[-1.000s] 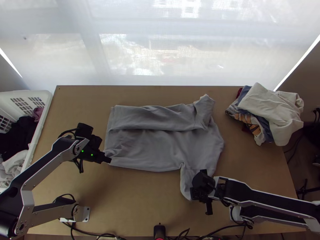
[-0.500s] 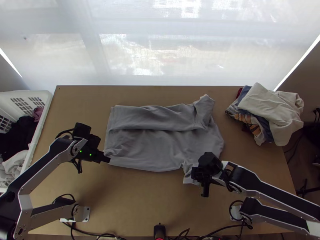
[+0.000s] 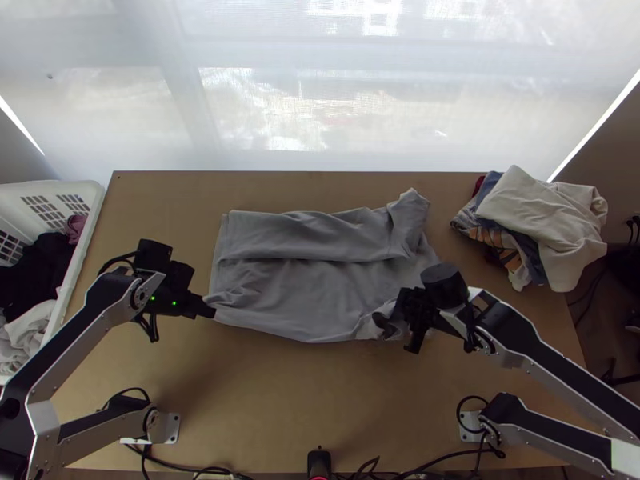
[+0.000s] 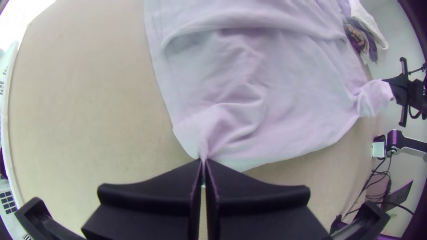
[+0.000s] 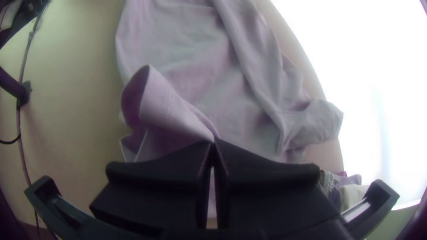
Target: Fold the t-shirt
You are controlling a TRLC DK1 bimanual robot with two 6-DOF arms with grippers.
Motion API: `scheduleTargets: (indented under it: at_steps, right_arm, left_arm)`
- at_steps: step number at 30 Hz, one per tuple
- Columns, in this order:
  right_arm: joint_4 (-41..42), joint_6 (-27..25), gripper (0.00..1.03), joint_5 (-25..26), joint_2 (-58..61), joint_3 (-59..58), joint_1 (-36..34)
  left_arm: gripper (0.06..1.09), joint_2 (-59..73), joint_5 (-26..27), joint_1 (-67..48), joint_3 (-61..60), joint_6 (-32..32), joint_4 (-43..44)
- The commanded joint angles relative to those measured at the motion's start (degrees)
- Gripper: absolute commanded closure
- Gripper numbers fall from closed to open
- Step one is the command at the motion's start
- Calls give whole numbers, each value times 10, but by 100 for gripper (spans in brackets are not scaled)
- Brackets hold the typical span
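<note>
Left end effector (image 3: 210, 310) pinches the t-shirt (image 3: 312, 284); a basket (image 3: 94, 200) holds clothes (image 3: 32, 270).

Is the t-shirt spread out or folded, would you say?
Partly folded: the t-shirt has its far side doubled over; the left gripper and right gripper pinch its near side.

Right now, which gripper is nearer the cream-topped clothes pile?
The right gripper. It holds the t-shirt's sleeve, left of the clothes pile; the left gripper holds a hem corner, much farther left.
</note>
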Motion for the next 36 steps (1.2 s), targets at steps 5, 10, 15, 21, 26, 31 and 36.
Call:
scheduleTargets:
  at_steps: [5,10,15,21,26,31,36]
  right_arm:
    - [6,-21,100,-9,43,81,-114]
    - [11,-26,100,-18,68,116,-151]
    - [19,-29,100,-24,95,147,-175]
    - [28,-38,100,-31,144,196,-205]
    - [35,-49,100,-38,198,245,-230]
    - [42,-58,100,-40,266,306,-248]
    - [42,-69,100,-43,334,378,-259]
  left_arm:
    - [105,3,0,17,66,8,-10]
    - [105,18,0,28,104,9,-8]
    - [105,44,0,36,143,12,-4]
    - [105,92,0,41,204,14,-4]
    - [105,141,0,43,265,14,-4]
    - [105,197,-3,43,326,14,-9]
    - [105,246,-14,43,378,14,-10]
